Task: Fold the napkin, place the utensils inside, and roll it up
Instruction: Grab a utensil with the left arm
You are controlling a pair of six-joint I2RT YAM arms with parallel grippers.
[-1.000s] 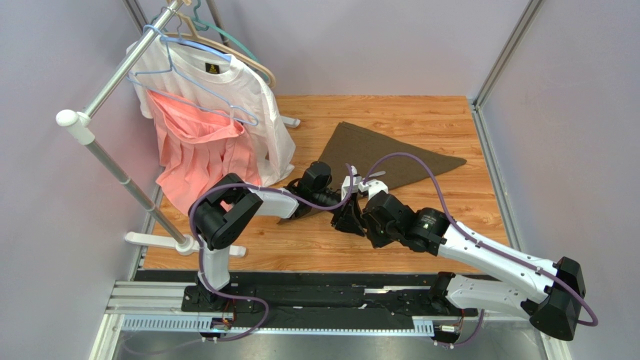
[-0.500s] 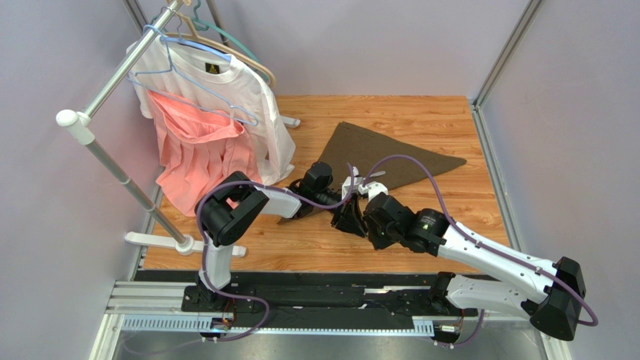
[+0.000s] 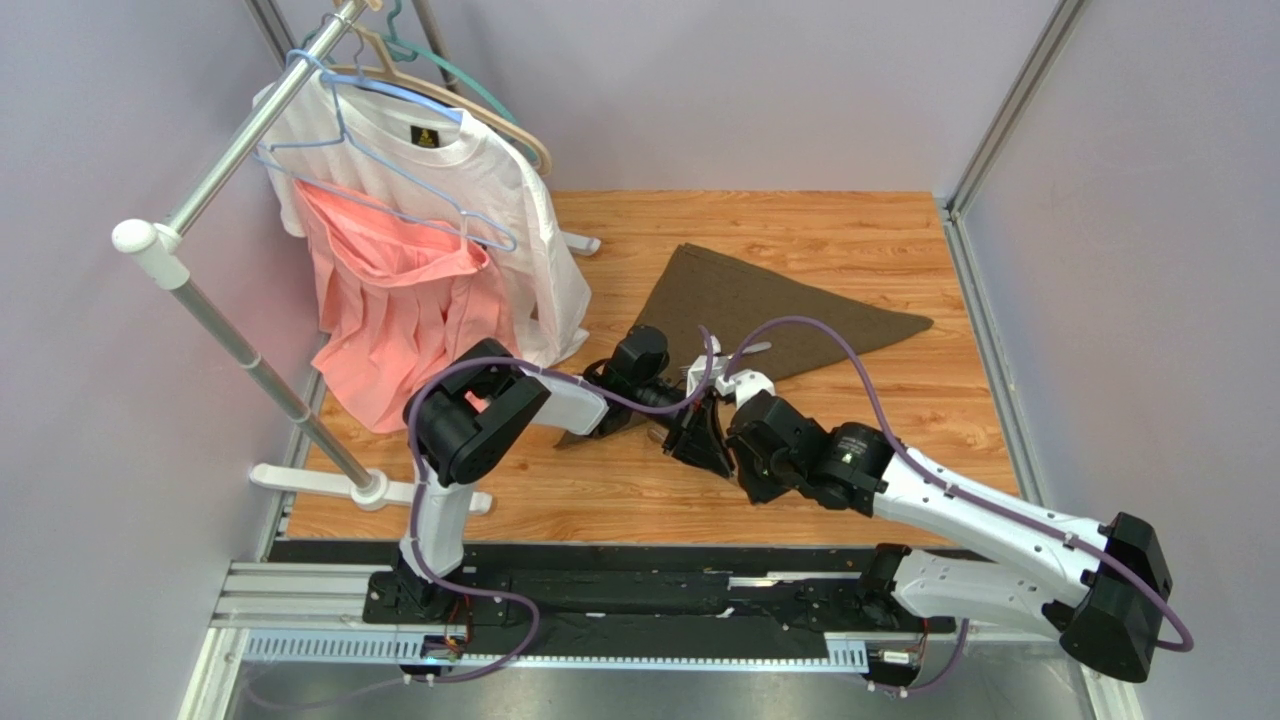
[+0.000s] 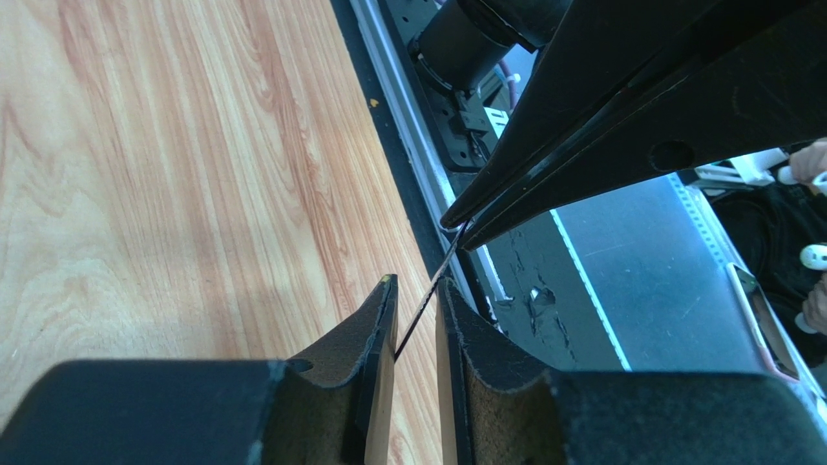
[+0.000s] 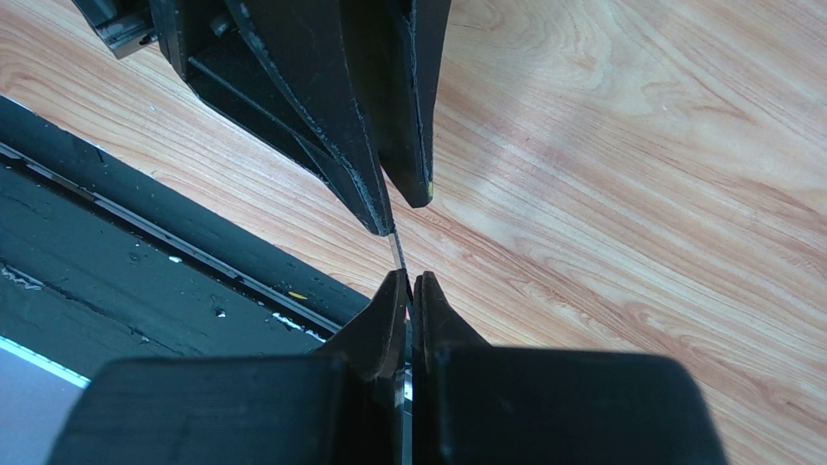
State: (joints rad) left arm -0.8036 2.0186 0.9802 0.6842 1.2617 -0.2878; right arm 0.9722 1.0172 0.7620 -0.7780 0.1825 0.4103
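The napkin (image 3: 759,300), a dark olive-brown cloth, lies in a triangle on the wooden table (image 3: 842,225) behind the arms. My two grippers meet tip to tip at the table's middle. My right gripper (image 5: 410,276) (image 3: 694,435) is shut on a thin silver utensil (image 5: 398,250), seen edge-on; knife or fork I cannot tell. The strip (image 4: 427,295) runs between the jaws of my left gripper (image 4: 417,283) (image 3: 661,408), which stand a little apart, wider than the strip. The other utensil is hidden.
A clothes rack (image 3: 226,323) with a white T-shirt (image 3: 481,195) and a pink garment (image 3: 391,315) stands at the left. The black base rail (image 3: 631,600) runs along the table's near edge. Grey walls close the back and right.
My left arm's elbow has swung right, toward the centre. Both grippers have stayed at about the same spot, tip to tip.
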